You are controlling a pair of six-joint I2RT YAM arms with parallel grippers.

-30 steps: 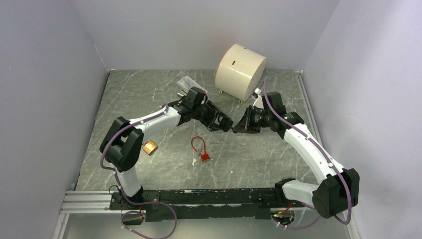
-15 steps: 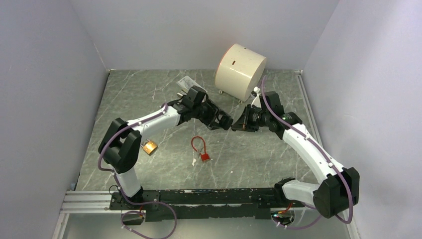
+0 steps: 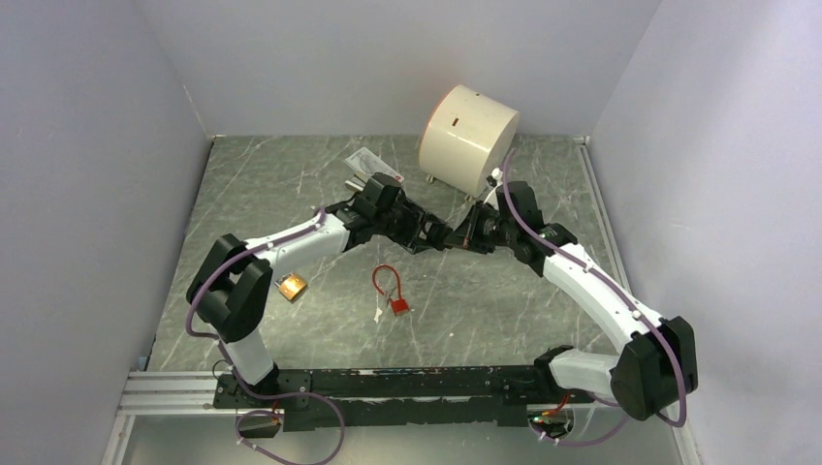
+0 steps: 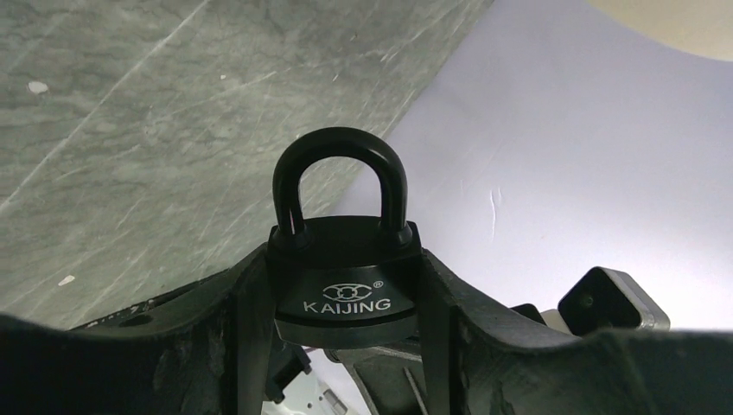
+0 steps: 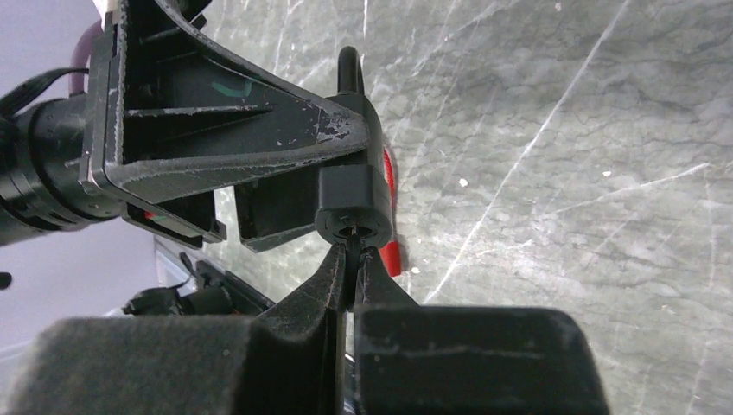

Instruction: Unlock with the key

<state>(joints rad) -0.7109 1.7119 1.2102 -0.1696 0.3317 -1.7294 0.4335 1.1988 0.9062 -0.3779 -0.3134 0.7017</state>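
A black padlock [image 4: 342, 277] marked KAIJING, its shackle closed and pointing away, sits clamped by the body between the fingers [image 4: 251, 320] of my left gripper [image 4: 342, 298]. From above, the left gripper [image 3: 433, 235] and right gripper [image 3: 459, 237] meet tip to tip at mid-table, above the surface. In the right wrist view, my right gripper [image 5: 353, 270] is shut on a thin dark key [image 5: 353, 256]. The key's tip is at the keyhole in the padlock's round underside [image 5: 352, 210]. Most of the key is hidden between the fingers.
A red cable lock [image 3: 390, 289] with a small white tag lies on the marble in front of the grippers. A brass padlock [image 3: 291, 287] lies beside the left arm. A cream cylinder [image 3: 469, 139] and a clear packet [image 3: 371, 165] sit at the back.
My right gripper has moved left and slightly back until its tip meets the padlock. The left gripper with the padlock has stayed nearly still.
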